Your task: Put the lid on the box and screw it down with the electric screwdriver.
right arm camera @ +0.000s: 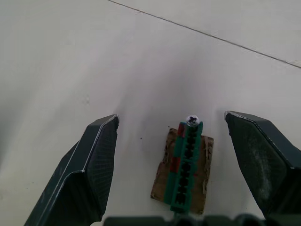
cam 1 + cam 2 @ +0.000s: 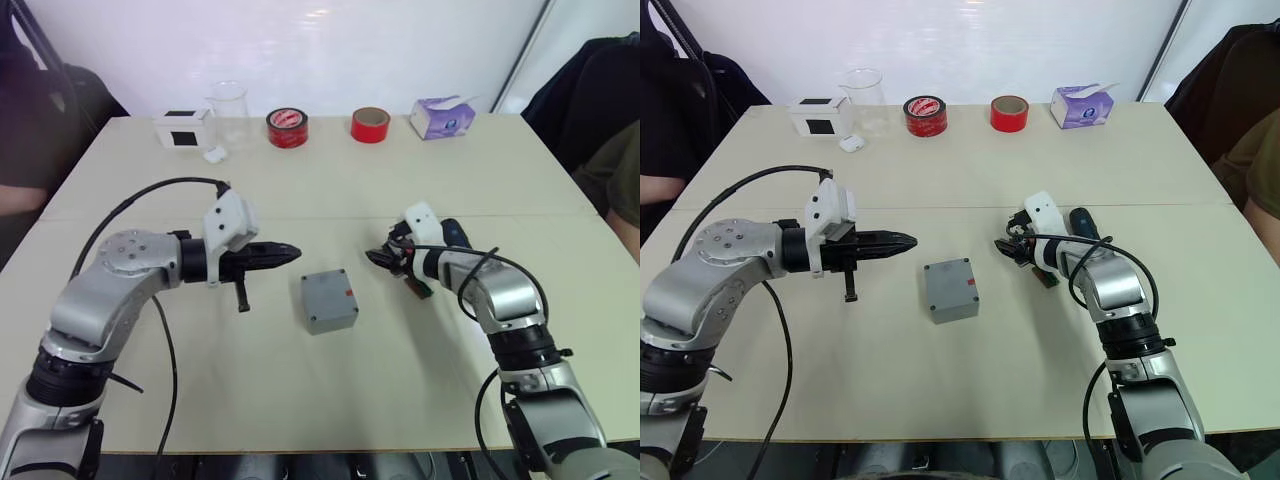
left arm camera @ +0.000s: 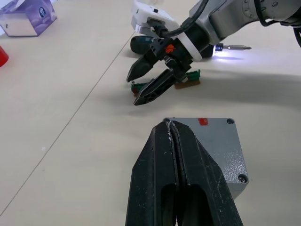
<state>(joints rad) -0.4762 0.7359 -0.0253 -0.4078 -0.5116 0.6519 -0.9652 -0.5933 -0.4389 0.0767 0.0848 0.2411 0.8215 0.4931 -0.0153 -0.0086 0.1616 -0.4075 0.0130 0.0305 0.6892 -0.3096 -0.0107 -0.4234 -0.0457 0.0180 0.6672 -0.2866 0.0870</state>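
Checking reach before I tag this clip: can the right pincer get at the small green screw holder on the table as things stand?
Probably yes. The right pincer is open, its fingers either side of the green screw holder, and nothing lies between them. One screw sits at the holder's end.

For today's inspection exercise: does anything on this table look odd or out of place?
The box lies askew to the table edges. The screwdriver lies behind the right gripper with its tip light on, though unheld.

red tape rolls (image 2: 287, 128) (image 2: 369, 125) | tissue box (image 2: 442, 117) | beaker (image 2: 228, 112)
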